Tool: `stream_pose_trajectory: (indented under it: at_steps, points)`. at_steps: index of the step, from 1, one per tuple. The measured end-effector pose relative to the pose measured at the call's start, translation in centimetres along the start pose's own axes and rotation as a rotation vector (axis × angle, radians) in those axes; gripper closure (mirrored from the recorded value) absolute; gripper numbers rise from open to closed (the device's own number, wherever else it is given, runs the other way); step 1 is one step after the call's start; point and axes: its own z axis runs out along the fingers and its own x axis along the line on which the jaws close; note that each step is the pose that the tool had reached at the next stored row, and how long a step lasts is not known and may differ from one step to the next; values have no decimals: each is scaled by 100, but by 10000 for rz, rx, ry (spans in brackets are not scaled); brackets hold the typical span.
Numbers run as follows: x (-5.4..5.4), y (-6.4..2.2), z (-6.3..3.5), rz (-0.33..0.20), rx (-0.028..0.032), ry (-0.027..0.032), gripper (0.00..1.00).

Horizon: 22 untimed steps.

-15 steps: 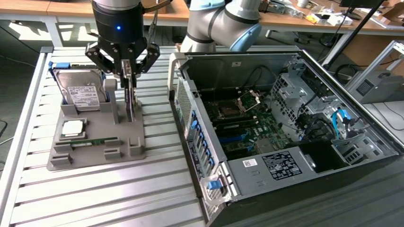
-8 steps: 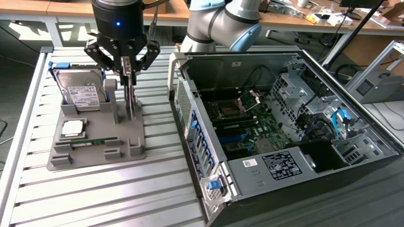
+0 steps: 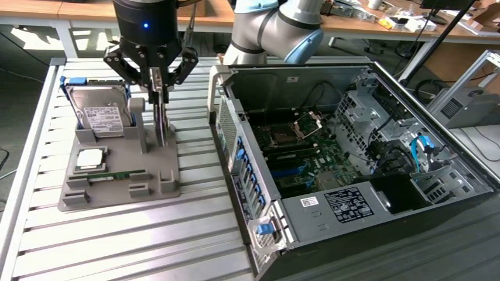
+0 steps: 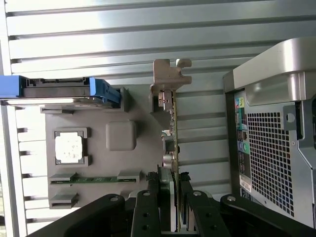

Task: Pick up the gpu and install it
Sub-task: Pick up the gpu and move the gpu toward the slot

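A slatted metal table fills the room's foreground, and on the exterior view's right sits a large open computer case, its side panel off and the motherboard exposed. The robot arm reaches over from behind the case. On the exterior view's left lies a grey holder tray carrying a silver hard drive, a square processor chip and a narrow green memory stick. The gpu stands on edge at the tray's side nearest the case, and it looks to be still seated in its slot. The gripper hangs directly over it. From the wrist, the card runs edge-on away from the claw, its silvery bracket at the far end, and the fingers are closed snugly on both faces of the card. So the grasp appears made; lifting the card out and fitting it into the case are not yet done.
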Motion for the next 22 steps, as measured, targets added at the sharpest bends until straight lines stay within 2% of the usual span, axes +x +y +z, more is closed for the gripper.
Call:
stream_pose_trajectory:
  at_steps: [22]
  points:
    - [-4, 8, -182, 0, -1, -1, 73]
